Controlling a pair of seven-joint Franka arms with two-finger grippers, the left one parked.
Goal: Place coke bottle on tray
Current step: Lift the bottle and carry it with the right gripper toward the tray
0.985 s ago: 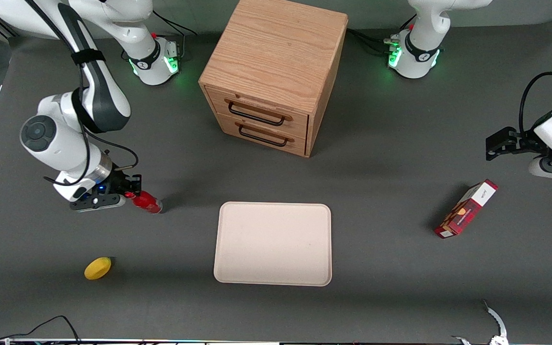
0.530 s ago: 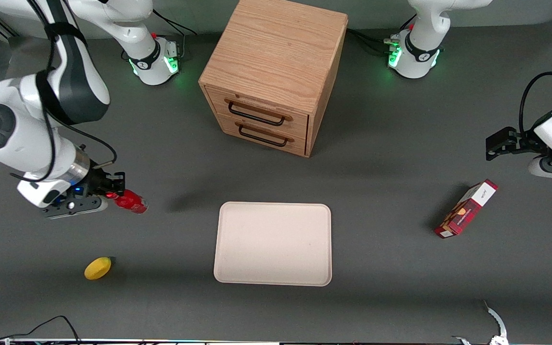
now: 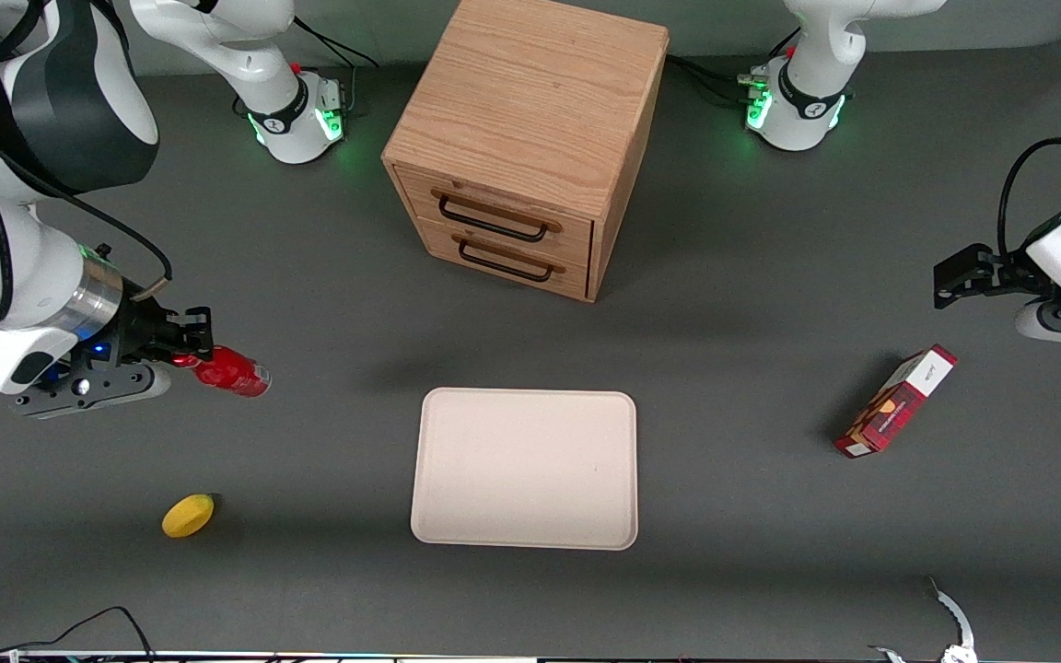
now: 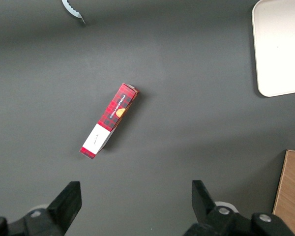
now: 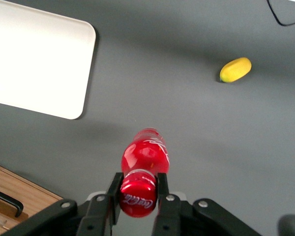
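My right gripper (image 3: 188, 347) is shut on the cap end of the small red coke bottle (image 3: 232, 373) and holds it in the air above the table, toward the working arm's end. In the right wrist view the two black fingers (image 5: 114, 189) clamp the red cap with white script, and the bottle (image 5: 145, 157) hangs below my gripper (image 5: 138, 189). The cream tray (image 3: 525, 468) lies flat and bare in the middle of the table, well apart from the bottle. It also shows in the right wrist view (image 5: 37, 73) and the left wrist view (image 4: 280, 49).
A wooden drawer cabinet (image 3: 527, 138) stands farther from the front camera than the tray. A yellow lemon (image 3: 188, 515) lies nearer the camera than the bottle. A red-and-white carton (image 3: 897, 401) lies toward the parked arm's end.
My right gripper has lifted the coke bottle off the table and carried it upward and farther toward the working arm's end. The tray, lemon and carton have not moved.
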